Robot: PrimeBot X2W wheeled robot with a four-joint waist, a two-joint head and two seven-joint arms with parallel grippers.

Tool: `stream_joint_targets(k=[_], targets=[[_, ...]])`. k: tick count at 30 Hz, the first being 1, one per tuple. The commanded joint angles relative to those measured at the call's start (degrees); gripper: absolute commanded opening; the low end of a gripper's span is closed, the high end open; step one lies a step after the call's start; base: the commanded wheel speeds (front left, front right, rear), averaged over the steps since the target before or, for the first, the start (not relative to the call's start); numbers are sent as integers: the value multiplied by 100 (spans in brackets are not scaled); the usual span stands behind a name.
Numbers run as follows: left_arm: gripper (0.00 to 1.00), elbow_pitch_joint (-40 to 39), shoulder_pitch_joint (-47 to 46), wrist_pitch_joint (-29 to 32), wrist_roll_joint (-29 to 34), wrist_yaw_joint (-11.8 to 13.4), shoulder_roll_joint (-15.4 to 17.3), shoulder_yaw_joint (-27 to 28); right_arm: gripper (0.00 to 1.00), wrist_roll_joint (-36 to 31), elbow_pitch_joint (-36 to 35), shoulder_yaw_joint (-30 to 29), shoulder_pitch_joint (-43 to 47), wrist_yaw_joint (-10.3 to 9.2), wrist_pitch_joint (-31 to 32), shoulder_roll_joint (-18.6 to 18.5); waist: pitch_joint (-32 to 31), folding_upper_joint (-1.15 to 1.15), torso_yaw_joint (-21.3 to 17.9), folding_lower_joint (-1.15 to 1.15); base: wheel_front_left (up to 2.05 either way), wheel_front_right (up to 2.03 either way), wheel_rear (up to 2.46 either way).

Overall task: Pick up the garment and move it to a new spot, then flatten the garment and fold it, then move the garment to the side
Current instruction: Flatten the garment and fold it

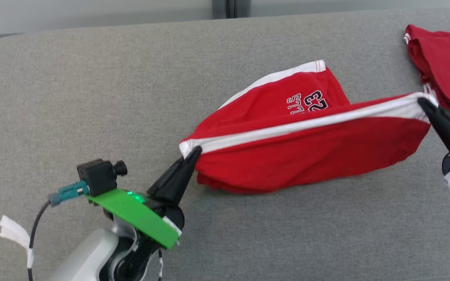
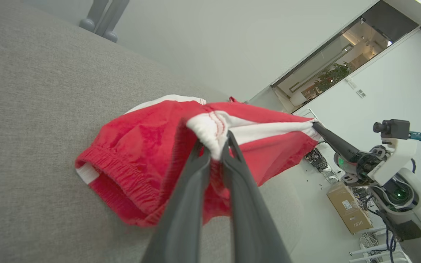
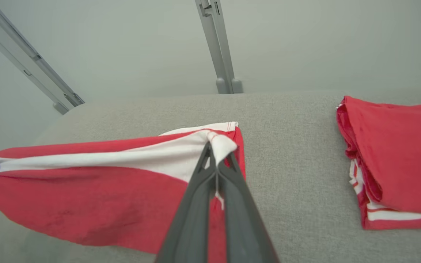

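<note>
**Stretched tight: red shorts (image 1: pixel 307 156) between left gripper (image 1: pixel 194 152) and right gripper (image 1: pixel 423 102)**

Far to the left of the left gripper, a white tag (image 1: pixel 12 233). Next, right behind that gripper's fingers (image 2: pixel 186 182), a small black camera (image 1: pixel 100 175) sitting on a green plate (image 1: pixel 135 214).

Then the left gripper itself: fingers squeezed together, clamped on one end of the white band (image 1: pixel 311 124) of the red shorts. In the left wrist view, a lump of white cloth pinched right at the tips.

Between the two grippers, the red shorts. Held up along the white band, pulled straight from one set of tips to the other. Red cloth hanging down under the band, sagging onto the grey top (image 1: pixel 92 97). Past the band, on the far side from both grippers, one leg lying flat on the grey top, with a white edge and dark letters and a number on it. In the left wrist view, a stretchy red hem down on the grey top, to the left of the fingers.

Then the right gripper: fingers pressed together too, clamped on the other end of the white band. In the right wrist view, white cloth bunched over the tips.

To the right of the right gripper, apart from the red shorts, a folded red cloth (image 1: pixel 445 62) with white stripes, lying on the same grey top.
</note>
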Motion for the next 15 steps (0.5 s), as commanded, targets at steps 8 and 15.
stream_joint_targets(k=[8, 15], targets=[[0, 1184, -1142, 224, -298, -8, -581, 210, 0, 209, 1229, 825, -1964, -3, 746, -355, 743, 0, 544, 0, 0, 0, 0], [0, 2003, -1817, 388, -289, -85, -912, 163, 0, 110, 2184, 1485, -3049, -3, 1025, -434, 1059, 0, 764, 0, 0, 0, 0]])
